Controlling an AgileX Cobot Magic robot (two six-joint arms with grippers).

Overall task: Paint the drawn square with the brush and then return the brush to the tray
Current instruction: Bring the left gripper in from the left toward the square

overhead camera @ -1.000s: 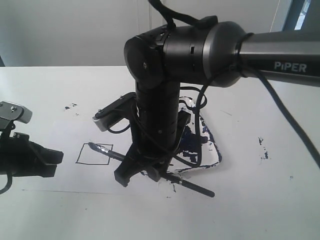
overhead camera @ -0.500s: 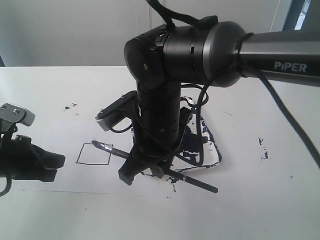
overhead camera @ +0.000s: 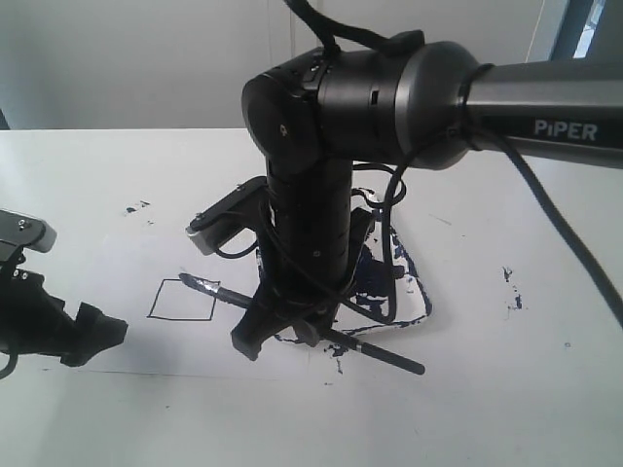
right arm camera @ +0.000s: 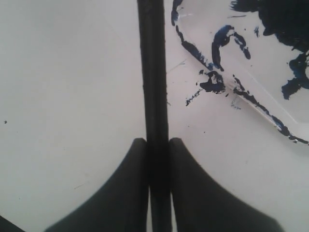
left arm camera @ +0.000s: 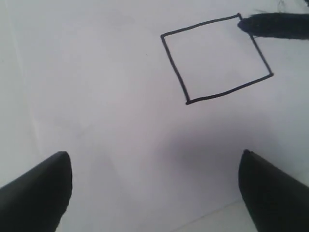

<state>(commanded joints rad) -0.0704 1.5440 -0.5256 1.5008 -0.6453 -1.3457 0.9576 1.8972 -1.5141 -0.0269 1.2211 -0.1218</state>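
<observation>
The drawn square (overhead camera: 182, 300) is a thin black outline on the paper with a white interior, also in the left wrist view (left arm camera: 217, 60). My right gripper (overhead camera: 290, 329) is shut on the brush (overhead camera: 226, 297), a thin black stick (right arm camera: 153, 72) held slanted. The brush's dark tip (left arm camera: 275, 25) hovers at the square's top edge; its other end sticks out past the gripper towards the front. Behind the right arm lies the tray (overhead camera: 417, 292), white with blue-black blotches (right arm camera: 270, 72). My left gripper (overhead camera: 92, 331) is open, left of the square, with only paper between its fingers (left arm camera: 154, 159).
A large white paper sheet (overhead camera: 127, 350) carries the square and the tray. Small paint specks mark the table at the back left (overhead camera: 136, 207) and at the right (overhead camera: 511, 287). The bulky right arm (overhead camera: 311, 195) stands over the middle and hides much of the tray.
The right gripper moved the brush slightly to the right. The left gripper dropped lower and tilted.
</observation>
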